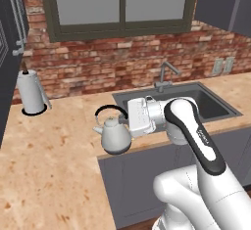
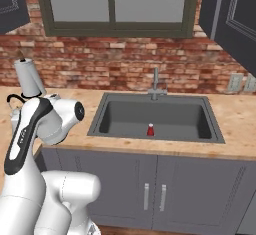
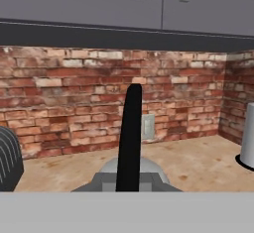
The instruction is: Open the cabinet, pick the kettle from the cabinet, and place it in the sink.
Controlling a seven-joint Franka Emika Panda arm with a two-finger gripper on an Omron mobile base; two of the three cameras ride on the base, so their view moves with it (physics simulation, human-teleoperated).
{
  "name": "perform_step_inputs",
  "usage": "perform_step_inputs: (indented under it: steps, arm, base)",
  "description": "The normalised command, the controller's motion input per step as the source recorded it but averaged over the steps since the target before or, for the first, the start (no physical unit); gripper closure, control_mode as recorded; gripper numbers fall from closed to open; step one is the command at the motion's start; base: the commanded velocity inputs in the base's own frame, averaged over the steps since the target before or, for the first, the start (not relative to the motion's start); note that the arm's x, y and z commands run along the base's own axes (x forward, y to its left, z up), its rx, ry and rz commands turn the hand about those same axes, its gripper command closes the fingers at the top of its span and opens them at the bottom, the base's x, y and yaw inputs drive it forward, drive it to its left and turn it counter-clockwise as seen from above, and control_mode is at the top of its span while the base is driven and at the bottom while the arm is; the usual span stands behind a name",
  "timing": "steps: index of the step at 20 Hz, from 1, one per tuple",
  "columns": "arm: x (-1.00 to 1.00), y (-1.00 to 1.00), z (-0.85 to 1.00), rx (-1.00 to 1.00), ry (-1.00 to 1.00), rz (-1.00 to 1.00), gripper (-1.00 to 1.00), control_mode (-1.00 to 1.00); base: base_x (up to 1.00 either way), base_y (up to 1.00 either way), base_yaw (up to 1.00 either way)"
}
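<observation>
Kettle: the silver-grey kettle (image 1: 116,136) hangs just left of the sink (image 1: 215,107), over the front edge of the surface (image 1: 49,165); its spout points away from the sink and its black arched handle rises toward the white hand.
Pincer: the pincer (image 3: 130,177) is clenched on the kettle's handle; in the hand view the black handle stands as a vertical bar between the finger tips, with the kettle's rounded lid just behind it.
Sink: a dark grey basin set in the surface, with the angular faucet (image 1: 165,75) at its back rim and a small red cup (image 2: 150,129) standing on its floor.
Paper-towel roll: the white roll (image 1: 31,93) stands on a dark base well left of the sink, near the brick wall (image 1: 108,62).
Cabinet: a dark panelled door (image 2: 235,19) stands swung out above and to the right of the sink.
Window: a dark-framed window (image 2: 112,4) sits directly above the sink.
</observation>
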Motion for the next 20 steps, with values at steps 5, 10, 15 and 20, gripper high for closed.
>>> perform_step_inputs:
  steps: [5,10,15,20]
  arm:
    - [0.00,0.00,0.00,0.00,0.00,0.00,1.00,1.00]
    - [0.00,0.00,0.00,0.00,0.00,0.00,1.00,1.00]
    - [0.00,0.00,0.00,0.00,0.00,0.00,1.00,1.00]
    - [0.00,0.00,0.00,0.00,0.00,0.00,1.00,1.00]
  base:
    - [0.30,0.00,0.02]
    - [0.36,0.00,0.04]
    - [0.41,0.00,0.05]
    - [0.41,0.00,0.06]
